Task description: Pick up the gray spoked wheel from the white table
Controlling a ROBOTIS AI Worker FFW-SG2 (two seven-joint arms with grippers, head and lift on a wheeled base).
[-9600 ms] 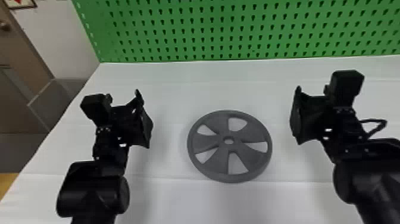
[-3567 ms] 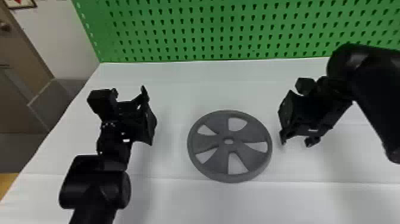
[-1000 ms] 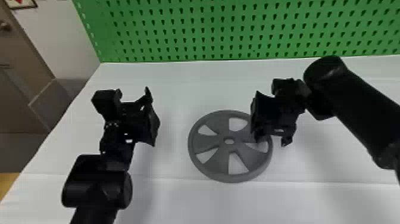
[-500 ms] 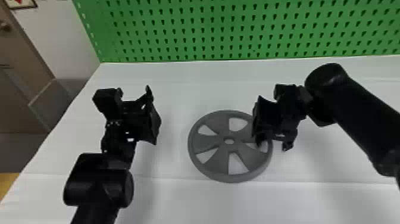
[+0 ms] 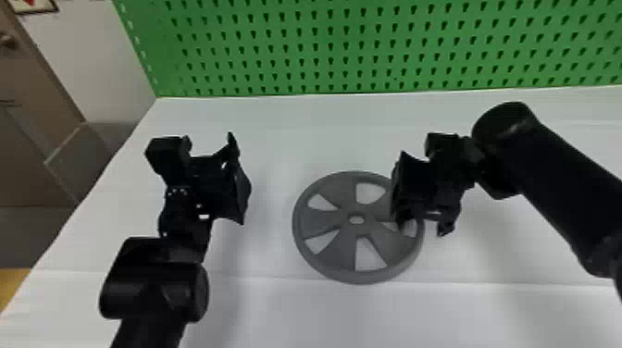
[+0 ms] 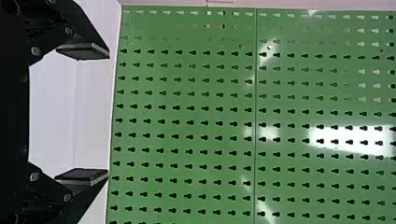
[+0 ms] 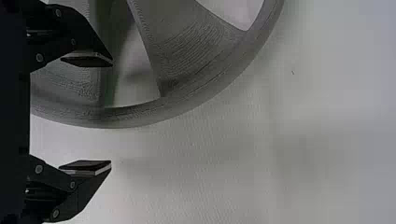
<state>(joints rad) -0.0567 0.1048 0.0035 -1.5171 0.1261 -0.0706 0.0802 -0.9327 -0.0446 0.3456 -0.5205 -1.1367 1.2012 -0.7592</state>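
At far left of the wheel, past the surface (image 5: 277,314), a gray boxy shape (image 5: 78,162) stands near a brown door (image 5: 27,139); you can't tell whether it is a container, or what it might hold. Your left gripper (image 6: 108,113) is parked left of the wheel and well apart from it, its fingers spread wide with nothing between them.

The gray spoked wheel (image 5: 326,222) lies flat on the surface itself, in no container, in front of the green pegboard (image 5: 324,37).

Your right gripper (image 7: 111,113) hangs over the wheel's right side, fingers wide apart and holding nothing. One finger overlaps the spokes and a spoke opening, the other lies outside the rim; you can't tell if either touches.

I'd judge you are lining up the grasp, with the lift still to do. Next, lower so the rim sits between the fingers, one through an opening, then close and raise. Watch for a finger landing on a spoke, or the wheel tilting from a one-sided hold.
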